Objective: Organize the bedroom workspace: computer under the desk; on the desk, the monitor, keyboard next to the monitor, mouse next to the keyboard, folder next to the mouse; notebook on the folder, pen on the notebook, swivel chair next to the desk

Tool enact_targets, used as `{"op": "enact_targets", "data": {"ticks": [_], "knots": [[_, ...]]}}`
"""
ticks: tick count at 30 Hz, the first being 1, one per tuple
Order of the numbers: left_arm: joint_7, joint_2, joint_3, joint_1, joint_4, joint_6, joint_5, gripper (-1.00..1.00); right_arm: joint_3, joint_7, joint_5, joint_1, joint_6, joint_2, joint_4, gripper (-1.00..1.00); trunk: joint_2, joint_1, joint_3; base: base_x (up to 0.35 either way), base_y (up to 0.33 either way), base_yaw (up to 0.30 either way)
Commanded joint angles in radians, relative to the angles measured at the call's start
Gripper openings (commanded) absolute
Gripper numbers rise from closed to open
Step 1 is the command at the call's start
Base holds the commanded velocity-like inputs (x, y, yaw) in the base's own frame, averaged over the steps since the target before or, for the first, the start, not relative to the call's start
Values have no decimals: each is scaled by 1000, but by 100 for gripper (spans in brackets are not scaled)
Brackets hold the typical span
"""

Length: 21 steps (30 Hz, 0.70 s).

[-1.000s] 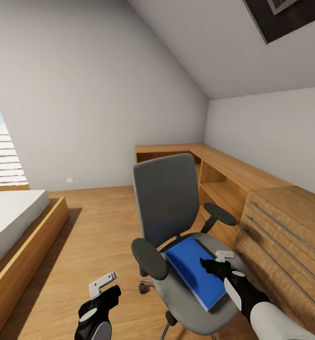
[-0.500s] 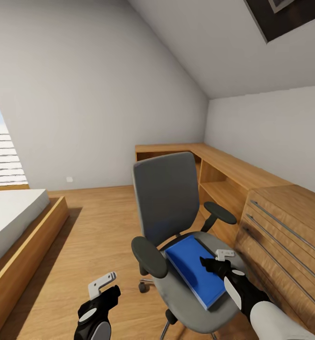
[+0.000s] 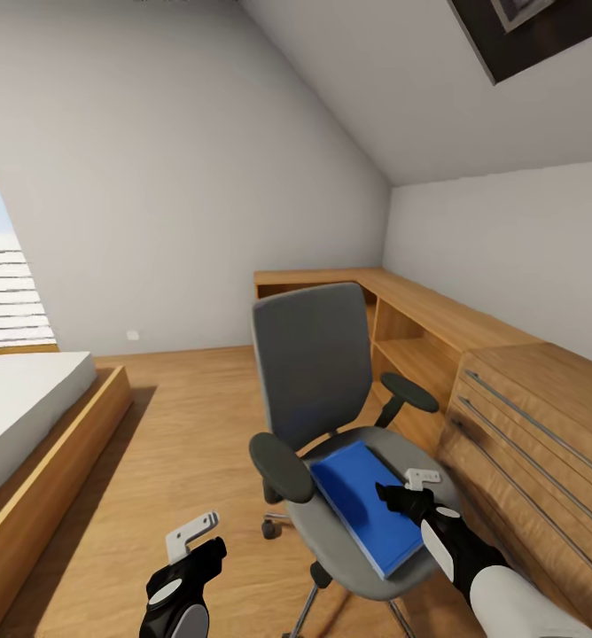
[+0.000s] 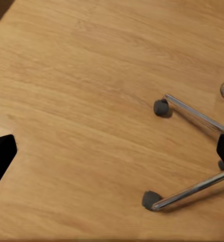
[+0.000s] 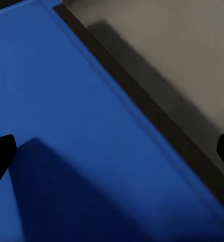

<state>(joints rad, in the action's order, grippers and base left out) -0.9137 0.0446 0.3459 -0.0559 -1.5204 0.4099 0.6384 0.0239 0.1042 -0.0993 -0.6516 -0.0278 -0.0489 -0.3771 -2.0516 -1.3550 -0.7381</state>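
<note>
Hovering low at about 5 o'clock in the head view, my right gripper [image 3: 401, 493] sits just over the right-hand edge of the folder [image 3: 364, 507], jaws spread wide; in the right wrist view the two dark fingertips [image 5: 1, 151] stand at opposite borders with the blue cover [image 5: 81, 126] and a strip of grey seat between them, nothing clamped. My left gripper [image 3: 194, 542] hangs at 7 o'clock above bare wood floor [image 4: 81, 75], jaws also apart, the chair's chrome legs and castors [image 4: 161, 106] beside it.

The folder lies flat on the seat of the swivel chair [image 3: 312, 372], well below the picture's centre. Compared with a second ago the chair and room have slid slightly in the head view while my grippers look the same, so I judge the camera shifted and the grasp has not progressed. The folder still needs gripping and carrying. Beyond the chair, at 4 o'clock, runs a light wooden drawer unit [image 3: 518, 416].
</note>
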Motion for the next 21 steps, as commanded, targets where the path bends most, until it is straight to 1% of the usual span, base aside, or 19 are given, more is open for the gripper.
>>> {"op": "enact_targets", "data": {"ticks": [1, 8, 14, 21], "knots": [[-7, 0, 1, -1, -1, 5, 4, 100, 1, 5, -8, 0, -3, 0, 6, 100, 0, 0, -1, -83, 0, 0], [-7, 0, 1, -1, -1, 4, 4, 100, 1, 5, -8, 0, -3, 0, 6, 100, 0, 0, -1, -32, 0, 0], [-7, 0, 1, -1, -1, 4, 5, 100, 1, 5, -8, 0, -3, 0, 6, 100, 0, 0, -1, -201, 0, 0], [-7, 0, 1, -1, -1, 4, 4, 100, 1, 5, -8, 0, -3, 0, 6, 100, 0, 0, -1, -42, 0, 0]]}}
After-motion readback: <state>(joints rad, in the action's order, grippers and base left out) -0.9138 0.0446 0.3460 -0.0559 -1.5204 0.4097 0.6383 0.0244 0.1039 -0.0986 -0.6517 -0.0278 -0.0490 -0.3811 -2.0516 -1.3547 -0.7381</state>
